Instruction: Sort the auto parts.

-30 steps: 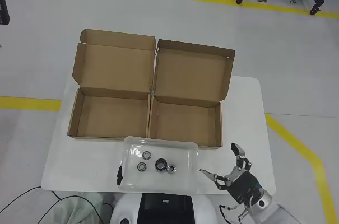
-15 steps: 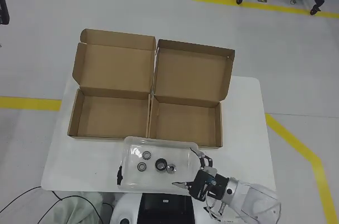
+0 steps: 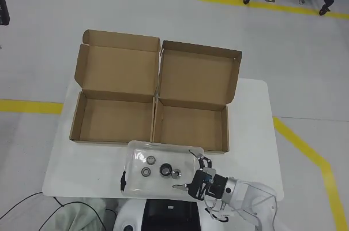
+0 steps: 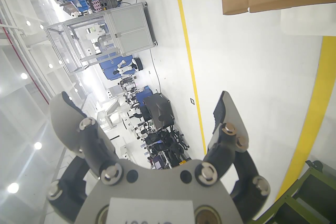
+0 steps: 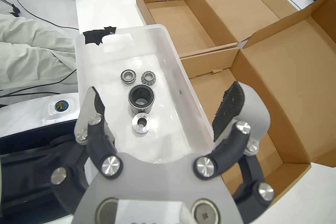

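You've got the right gripper [image 5: 164,91] poised over the right end of the clear tray [image 5: 78,57], jaws wide and empty, seemingly squared up for a first pick among four loose auto parts [image 5: 141,100], empty cardboard boxes [image 5: 168,20] just behind, while the left gripper [image 4: 143,99] hangs open, holding nothing.

Two open cardboard boxes [image 3: 113,120] [image 3: 191,128], side by side at 12 o'clock of one clear plastic bin [image 3: 137,183]; inside it two tapered roller bearings [image 5: 127,77] [image 5: 148,78], one black cylindrical bearing [image 5: 141,99], one silver ring [image 5: 141,123]
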Controlling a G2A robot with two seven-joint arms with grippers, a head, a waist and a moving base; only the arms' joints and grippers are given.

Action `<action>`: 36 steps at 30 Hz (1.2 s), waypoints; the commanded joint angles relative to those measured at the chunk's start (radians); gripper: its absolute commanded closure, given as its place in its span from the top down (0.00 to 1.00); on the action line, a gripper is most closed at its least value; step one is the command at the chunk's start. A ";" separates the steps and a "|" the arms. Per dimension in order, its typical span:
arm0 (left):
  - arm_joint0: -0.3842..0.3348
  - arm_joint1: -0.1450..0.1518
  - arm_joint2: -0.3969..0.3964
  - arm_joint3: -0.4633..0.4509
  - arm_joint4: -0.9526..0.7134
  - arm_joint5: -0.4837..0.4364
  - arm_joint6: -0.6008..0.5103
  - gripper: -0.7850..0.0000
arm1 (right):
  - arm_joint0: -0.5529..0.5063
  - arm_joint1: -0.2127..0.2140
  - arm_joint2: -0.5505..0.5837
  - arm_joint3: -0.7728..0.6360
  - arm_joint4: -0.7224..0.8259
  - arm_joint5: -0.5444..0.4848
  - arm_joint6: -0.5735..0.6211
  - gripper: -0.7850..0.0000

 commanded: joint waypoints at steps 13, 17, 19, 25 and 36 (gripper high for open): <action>0.000 0.000 0.000 0.000 0.000 0.000 0.000 1.00 | 0.066 0.005 -0.047 0.041 -0.020 -0.059 0.050 1.00; 0.000 0.000 0.000 0.000 0.000 0.000 0.000 1.00 | 0.140 0.003 -0.104 0.090 -0.047 -0.072 0.098 1.00; 0.000 0.000 0.000 0.000 0.000 0.000 0.000 1.00 | 0.164 0.002 -0.134 0.104 -0.064 -0.061 0.111 1.00; 0.000 0.000 0.000 0.000 0.000 0.000 0.000 1.00 | 0.208 0.002 -0.186 0.153 -0.080 -0.050 0.135 0.88; 0.000 0.000 0.000 0.000 0.000 0.000 0.000 1.00 | 0.282 -0.008 -0.285 0.225 -0.096 0.029 0.249 0.83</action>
